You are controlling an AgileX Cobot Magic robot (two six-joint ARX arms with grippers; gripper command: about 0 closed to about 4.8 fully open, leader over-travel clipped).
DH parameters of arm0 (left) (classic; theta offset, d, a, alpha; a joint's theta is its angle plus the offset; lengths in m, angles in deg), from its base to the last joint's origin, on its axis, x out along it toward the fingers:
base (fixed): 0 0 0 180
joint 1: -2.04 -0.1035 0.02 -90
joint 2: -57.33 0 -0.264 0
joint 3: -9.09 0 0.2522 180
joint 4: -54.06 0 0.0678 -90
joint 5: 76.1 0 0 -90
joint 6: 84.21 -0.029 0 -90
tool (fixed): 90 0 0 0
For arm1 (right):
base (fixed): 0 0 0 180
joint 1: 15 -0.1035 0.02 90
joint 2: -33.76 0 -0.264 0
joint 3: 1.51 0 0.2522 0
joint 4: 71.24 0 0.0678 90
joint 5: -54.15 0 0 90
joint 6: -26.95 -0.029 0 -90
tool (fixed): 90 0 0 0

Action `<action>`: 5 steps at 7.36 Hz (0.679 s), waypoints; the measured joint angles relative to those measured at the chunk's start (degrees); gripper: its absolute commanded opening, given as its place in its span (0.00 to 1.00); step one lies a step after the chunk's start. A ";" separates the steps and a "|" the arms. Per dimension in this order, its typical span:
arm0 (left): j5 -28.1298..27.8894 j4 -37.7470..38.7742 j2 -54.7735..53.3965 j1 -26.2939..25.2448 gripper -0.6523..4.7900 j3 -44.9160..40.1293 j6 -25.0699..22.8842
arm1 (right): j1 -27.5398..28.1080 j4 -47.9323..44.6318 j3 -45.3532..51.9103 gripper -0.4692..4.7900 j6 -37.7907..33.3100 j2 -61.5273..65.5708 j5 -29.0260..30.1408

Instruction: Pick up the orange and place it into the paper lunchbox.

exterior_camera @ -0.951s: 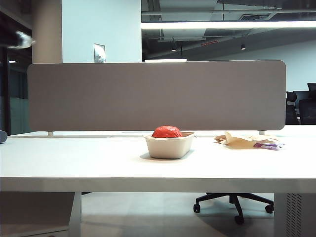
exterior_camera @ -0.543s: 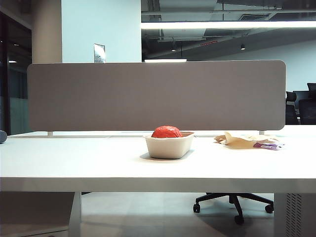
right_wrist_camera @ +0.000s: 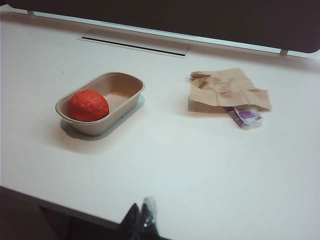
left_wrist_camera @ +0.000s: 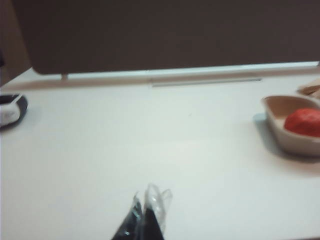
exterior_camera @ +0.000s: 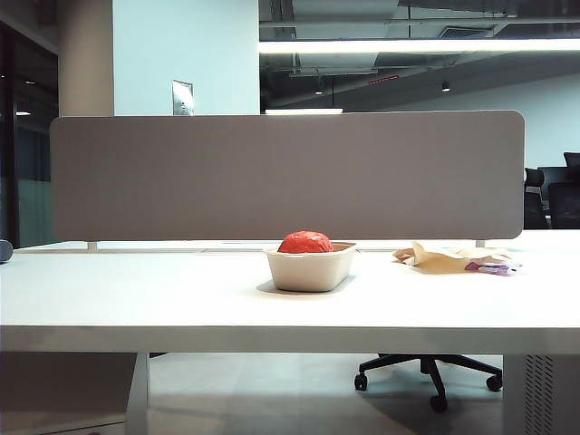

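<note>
Only both shut end effector tips show, arms cropped

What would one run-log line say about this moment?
orange: inside paper lunchbox | left gripper: shut, empty, over bare table | right gripper: shut, empty, at table's near edge | task: looks done

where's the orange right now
The orange sits inside the paper lunchbox near the table's middle in the exterior view, left of the crumpled tan paper; neither tool touches it.
</note>
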 measured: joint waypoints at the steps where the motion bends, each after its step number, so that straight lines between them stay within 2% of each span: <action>1: 0.04 0.92 0.00 -0.98 0.11 -1.62 -0.04 | 0.00 0.00 -0.02 0.09 0.00 0.00 0.00; 2: 0.20 -2.40 0.00 -3.23 0.11 -1.62 -0.04 | 0.00 0.00 0.00 0.09 0.00 0.00 0.00; 3: 0.20 -2.47 0.00 -3.23 0.11 -1.62 -0.04 | 0.00 0.00 0.00 0.09 0.00 0.00 0.00; 5: -0.04 -2.45 0.00 -3.23 0.11 -1.62 4.13 | 0.00 0.00 -0.02 0.09 0.00 0.00 0.00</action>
